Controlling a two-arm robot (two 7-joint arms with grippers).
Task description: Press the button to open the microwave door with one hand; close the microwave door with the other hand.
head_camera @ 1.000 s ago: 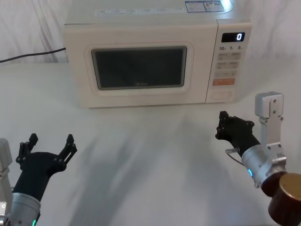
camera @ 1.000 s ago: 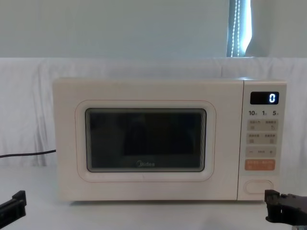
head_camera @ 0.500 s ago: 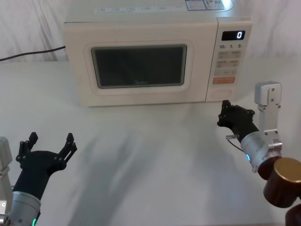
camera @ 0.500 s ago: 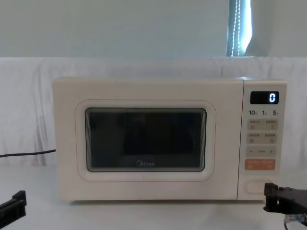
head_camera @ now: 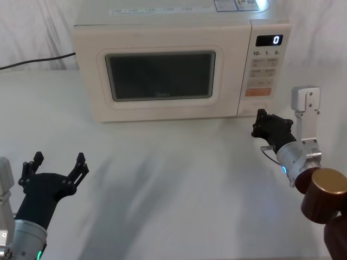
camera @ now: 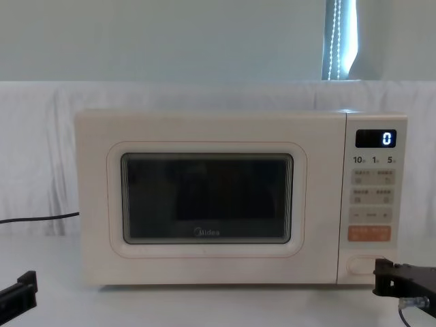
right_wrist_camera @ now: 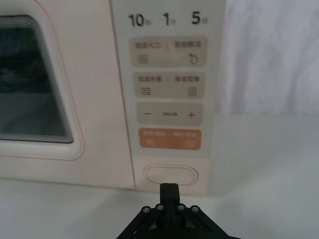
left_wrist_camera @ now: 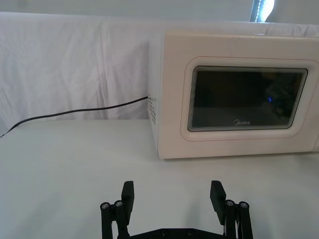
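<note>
The cream microwave door (head_camera: pixel 160 76) with its dark window is shut flush against the oven. The wide cream button (right_wrist_camera: pixel 170 175) sits at the bottom of the control panel, below the orange key (right_wrist_camera: pixel 169 139). My right gripper (head_camera: pixel 257 123) is shut, and its tip (right_wrist_camera: pixel 169 188) points at the button from a short distance, just below it. In the chest view this gripper (camera: pixel 379 278) overlaps the button's (camera: pixel 361 264) lower right corner. My left gripper (head_camera: pixel 59 158) hovers open at the table's front left, well away from the microwave, fingers (left_wrist_camera: pixel 128 189) spread wide.
The microwave stands at the back of a table (head_camera: pixel 173 179) covered in white cloth. A black power cable (head_camera: pixel 32 62) runs off to the left behind it. The display (head_camera: pixel 269 40) reads 0. A white cloth backdrop hangs behind.
My right gripper has moved forward toward the control panel, ending close to the button. The left arm and the door have not moved.
</note>
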